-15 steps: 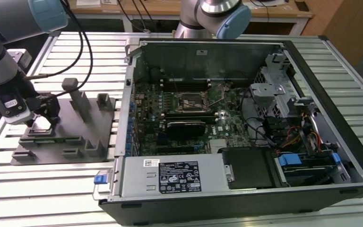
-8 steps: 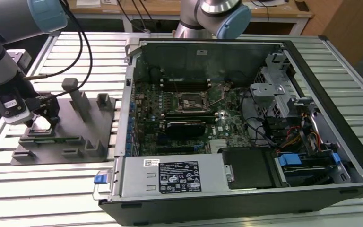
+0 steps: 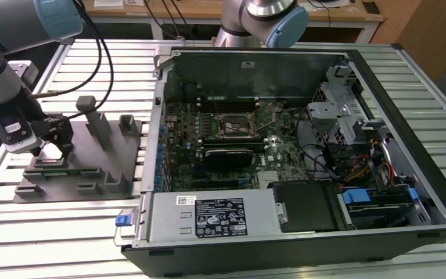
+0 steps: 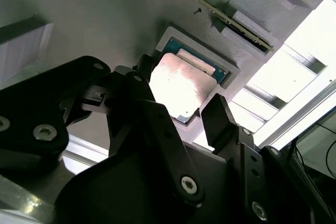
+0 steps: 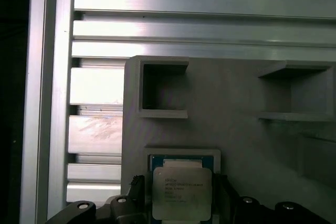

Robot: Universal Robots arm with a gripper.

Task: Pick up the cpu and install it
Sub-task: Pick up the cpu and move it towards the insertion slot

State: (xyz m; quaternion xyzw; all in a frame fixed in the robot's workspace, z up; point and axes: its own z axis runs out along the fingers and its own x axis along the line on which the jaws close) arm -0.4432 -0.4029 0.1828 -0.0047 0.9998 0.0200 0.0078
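Second wrist view: cpu (image 4: 181,80) lay flat in a square pocket of the gray fixture (image 4: 94,19), silvery top upward. Gripper (image 4: 180,90) stood spread, one finger at each side of the cpu, close by its edges, no clamp seen. Step judged: pickup, grasp not yet made; it called for a level, even squeeze on opposite edges. Exterior view: fixture at the exterior view's left, well apart from the socket (image 3: 234,123) in the open computer case (image 3: 262,72).

A ribbed silver aluminium tabletop (image 3: 68,232) spans the scene under even light; a light wooden desk (image 3: 339,14) stands behind it.
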